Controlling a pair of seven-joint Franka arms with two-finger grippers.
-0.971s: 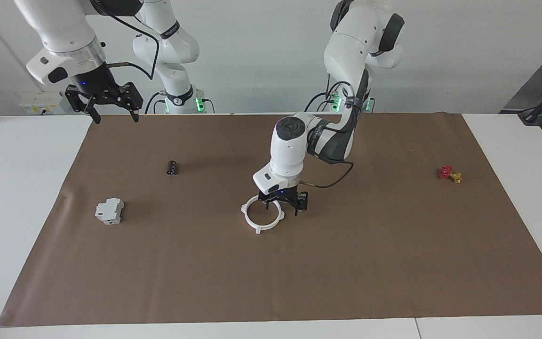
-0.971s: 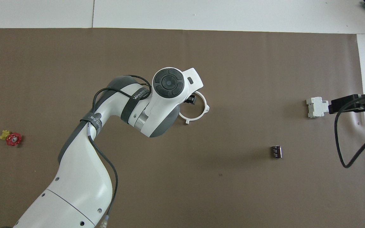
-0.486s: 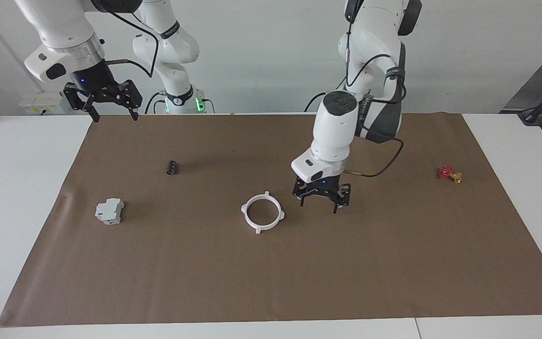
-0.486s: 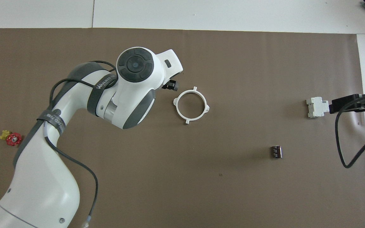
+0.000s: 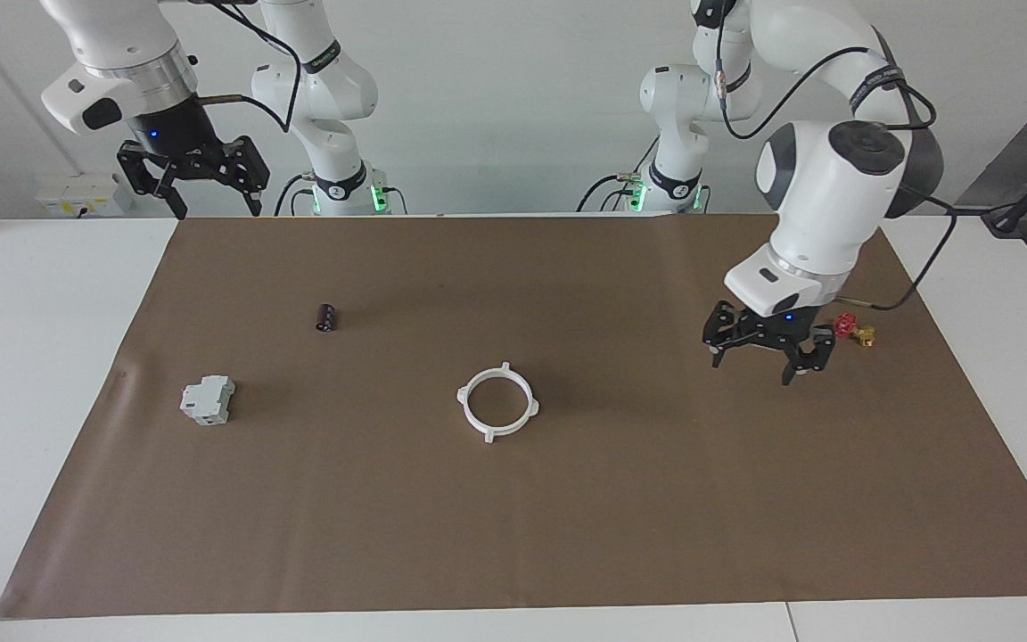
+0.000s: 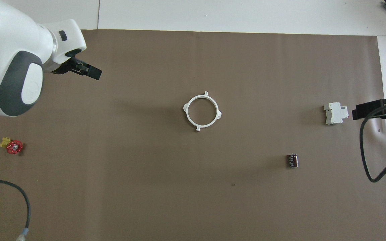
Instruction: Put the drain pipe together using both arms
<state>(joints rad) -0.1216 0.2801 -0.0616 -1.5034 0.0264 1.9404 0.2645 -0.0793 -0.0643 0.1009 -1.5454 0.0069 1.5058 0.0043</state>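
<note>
Jaws on both grippers are spread and empty, so the drain pipe (image 5: 497, 402) sits free as one closed ring mid-counter. Looks basically done; best move is keeping clear of it. Left gripper (image 5: 765, 348) hangs over the mat near the red valve (image 5: 846, 326), right gripper (image 5: 194, 172) waits high at its own end.

The white desk (image 5: 50, 374) carries a brown mat (image 5: 620, 517) holding a white ring (image 5: 497, 403), grey-white box (image 5: 208, 399), black cylinder (image 5: 326, 317) and red-yellow valve (image 5: 852, 329).
</note>
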